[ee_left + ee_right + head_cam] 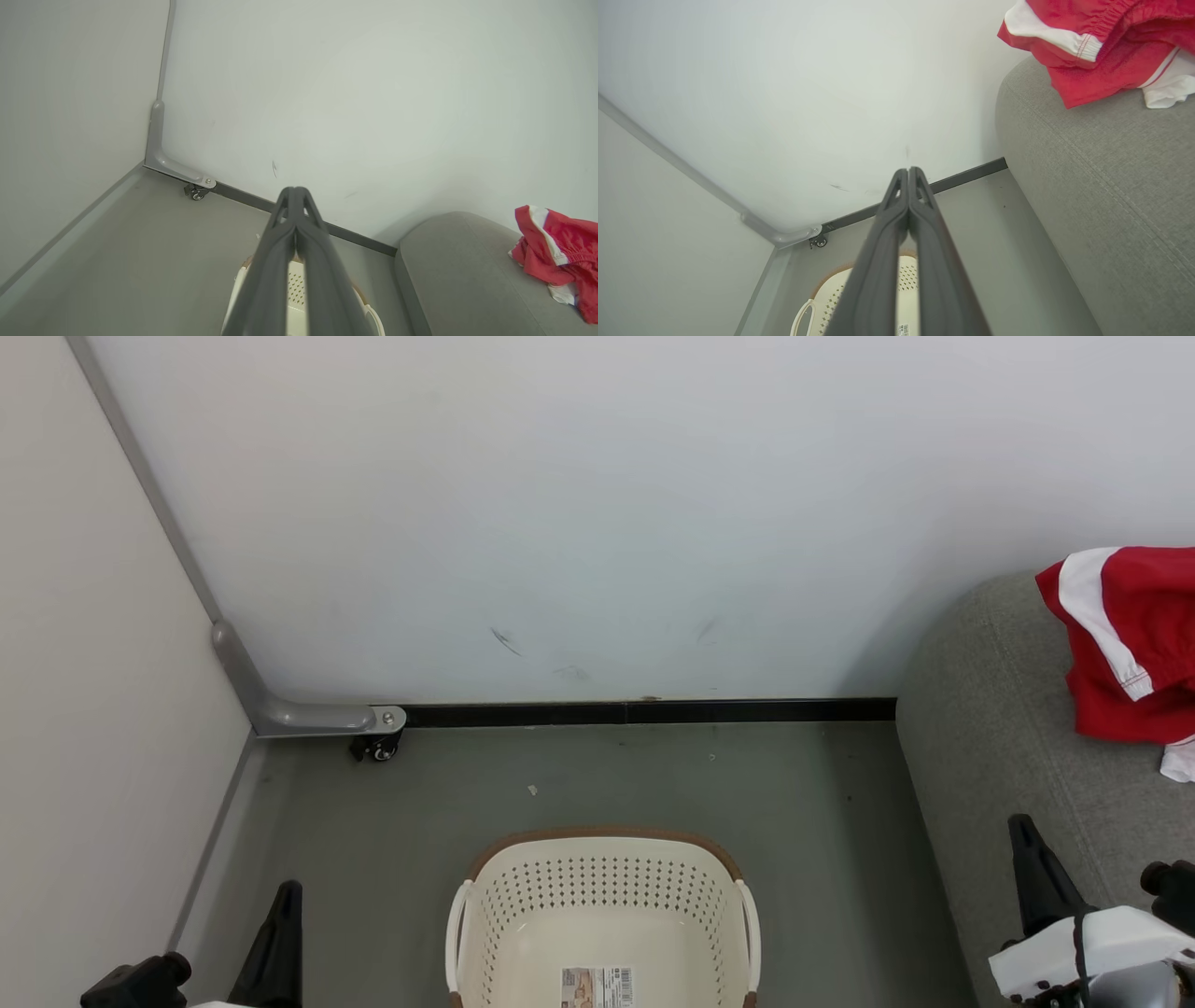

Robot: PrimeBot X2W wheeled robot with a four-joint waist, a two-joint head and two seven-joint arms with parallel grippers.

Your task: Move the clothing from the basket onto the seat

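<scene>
The cream-white basket (pixel 603 896) with its brown rim stands on the floor at the bottom centre, holding no garment; a paper label lies on its bottom. Red clothing (pixel 1128 644) with white stripes lies bunched on the grey sofa seat (pixel 990 747) at the right, also seen as clothing (pixel 558 252) and clothing (pixel 1101 42) in the wrist views. My left gripper (pixel 285 896) is low at the left of the basket, fingers together and holding nothing; its fingertips (pixel 294 193) meet. My right gripper (pixel 1022 831) hangs over the sofa's front, shut with nothing in it, its fingertips (pixel 908 172) pressed together.
White walls meet in a corner at the left. A grey metal bracket (pixel 299 714) with a small caster (pixel 378 747) sits at the wall's foot. A black skirting strip (pixel 653 711) runs along the back wall. Grey floor (pixel 392 821) lies between basket, wall and sofa.
</scene>
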